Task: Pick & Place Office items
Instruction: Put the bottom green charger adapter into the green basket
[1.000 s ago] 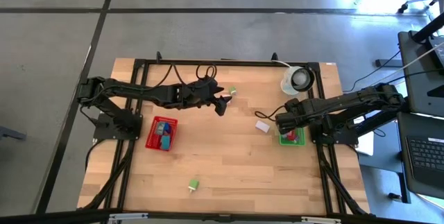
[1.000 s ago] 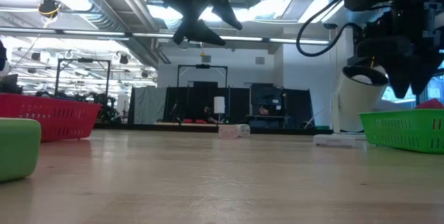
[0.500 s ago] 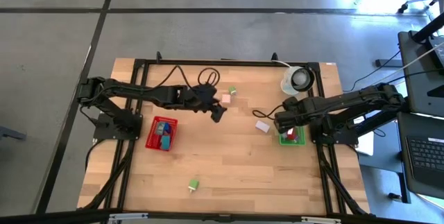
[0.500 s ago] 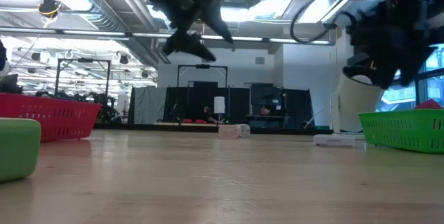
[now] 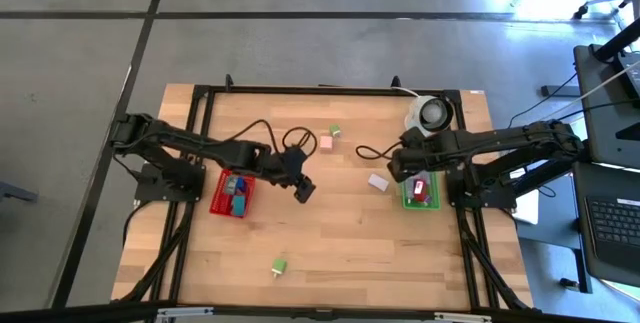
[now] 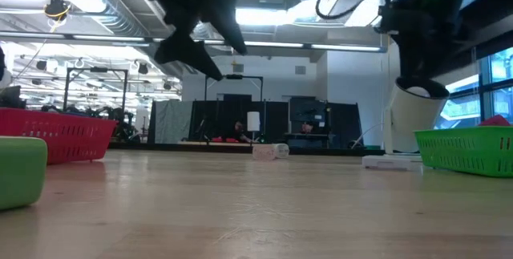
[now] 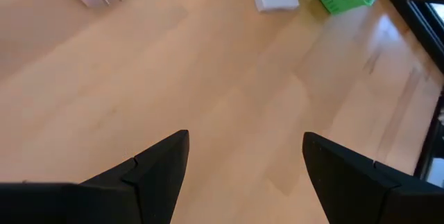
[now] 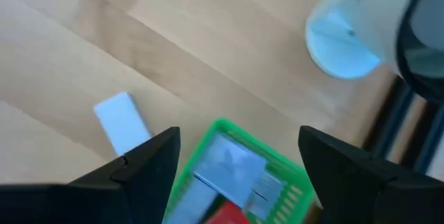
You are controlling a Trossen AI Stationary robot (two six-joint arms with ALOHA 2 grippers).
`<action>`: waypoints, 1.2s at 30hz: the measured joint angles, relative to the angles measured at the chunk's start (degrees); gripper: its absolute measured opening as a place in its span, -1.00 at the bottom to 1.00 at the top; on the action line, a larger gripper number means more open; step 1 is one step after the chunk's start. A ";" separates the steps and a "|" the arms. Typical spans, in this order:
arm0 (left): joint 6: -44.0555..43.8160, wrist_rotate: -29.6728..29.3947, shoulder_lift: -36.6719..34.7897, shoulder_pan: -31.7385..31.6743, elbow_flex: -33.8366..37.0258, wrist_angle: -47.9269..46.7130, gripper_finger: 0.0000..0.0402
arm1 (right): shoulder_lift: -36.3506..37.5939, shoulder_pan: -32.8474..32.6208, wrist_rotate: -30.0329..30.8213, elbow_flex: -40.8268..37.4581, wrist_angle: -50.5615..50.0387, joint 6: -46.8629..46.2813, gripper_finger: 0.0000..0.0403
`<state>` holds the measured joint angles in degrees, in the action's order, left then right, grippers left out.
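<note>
Left gripper hanging above bare wood just right of the red tray, fingers spread wide and empty, the tray holding grey, teal and dark pieces. Right gripper poised over the far-left edge of the green tray, fingers parted with nothing between them, a red piece and a pale one lying inside that tray. Loose on the table: a pink piece beside a small green one toward the far side, a lavender-white block just left of the green tray, another green piece near the front edge, and the white roll at the far right corner
</note>
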<state>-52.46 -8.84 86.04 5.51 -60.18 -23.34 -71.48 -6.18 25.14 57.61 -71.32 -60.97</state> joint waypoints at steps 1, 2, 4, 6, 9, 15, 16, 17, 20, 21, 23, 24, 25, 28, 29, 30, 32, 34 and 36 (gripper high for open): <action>-1.19 -0.51 0.00 1.01 0.00 -0.03 0.39 | 0.00 0.11 -0.01 0.00 0.96 0.69 0.47; -2.34 -0.98 0.00 2.06 0.00 -0.13 0.39 | 0.00 0.13 -0.03 0.02 2.11 1.54 0.47; -4.96 -1.87 0.00 4.22 0.00 -0.68 0.39 | 0.00 0.13 -0.23 0.02 4.86 2.74 0.47; -7.89 -2.33 0.00 6.47 0.00 -0.83 0.39 | 0.00 0.13 -1.08 0.02 7.74 3.62 0.47; -11.93 -3.59 0.00 10.13 0.00 -0.91 0.39 | 0.00 0.13 -3.86 0.02 11.63 4.85 0.47; -19.56 -9.14 0.00 17.38 0.00 -0.91 0.39 | 0.00 -1.16 -7.45 0.04 17.07 4.63 0.47; -20.69 -9.94 0.00 18.57 0.00 -0.91 0.39 | 0.00 -1.42 -7.98 0.04 17.82 4.63 0.47; -21.86 -10.73 0.00 19.69 0.00 -0.91 0.39 | 0.00 -1.65 -8.47 0.04 18.59 4.61 0.47; -24.39 -13.46 0.00 22.85 0.00 -0.91 0.39 | 0.00 -2.40 -9.76 0.04 20.80 4.61 0.47; -24.73 -14.86 0.00 23.84 0.00 -0.89 0.39 | 0.00 -2.68 -9.74 0.04 21.18 4.61 0.47; -24.96 -18.08 0.14 25.71 0.00 -0.88 0.39 | 0.00 -3.27 -9.74 0.04 21.91 4.58 0.47; -24.99 -19.83 0.37 26.53 0.00 -0.82 0.39 | 0.00 -3.57 -9.76 0.04 22.07 4.45 0.47; -25.01 -21.40 0.68 27.33 0.00 -0.86 0.39 | 0.00 -3.89 -9.74 0.04 22.08 4.38 0.47; -24.99 -24.14 2.20 29.28 0.00 -0.21 0.39 | 0.00 -4.83 -9.74 0.04 22.06 3.76 0.47; -25.01 -24.65 2.87 29.82 0.00 -0.17 0.39 | 0.00 -5.09 -9.72 0.04 22.06 3.29 0.47; -25.23 -24.88 3.54 30.26 0.00 -0.15 0.39 | 0.00 -5.35 -9.72 0.04 22.06 3.04 0.47; -25.31 -24.85 4.88 30.89 0.00 0.32 0.39 | 0.00 -5.70 -9.70 0.04 22.06 2.93 0.47; -24.55 -24.68 6.23 31.26 0.00 0.63 0.39 | 0.00 -5.89 -9.69 0.04 22.08 2.93 0.47; -23.50 -24.76 7.69 31.71 0.00 1.23 0.39 | 0.00 -5.94 -9.69 0.04 22.07 2.93 0.47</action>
<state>-75.96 -33.60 93.73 37.22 -60.18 -22.11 -71.48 -12.12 15.44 57.65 -49.24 -58.04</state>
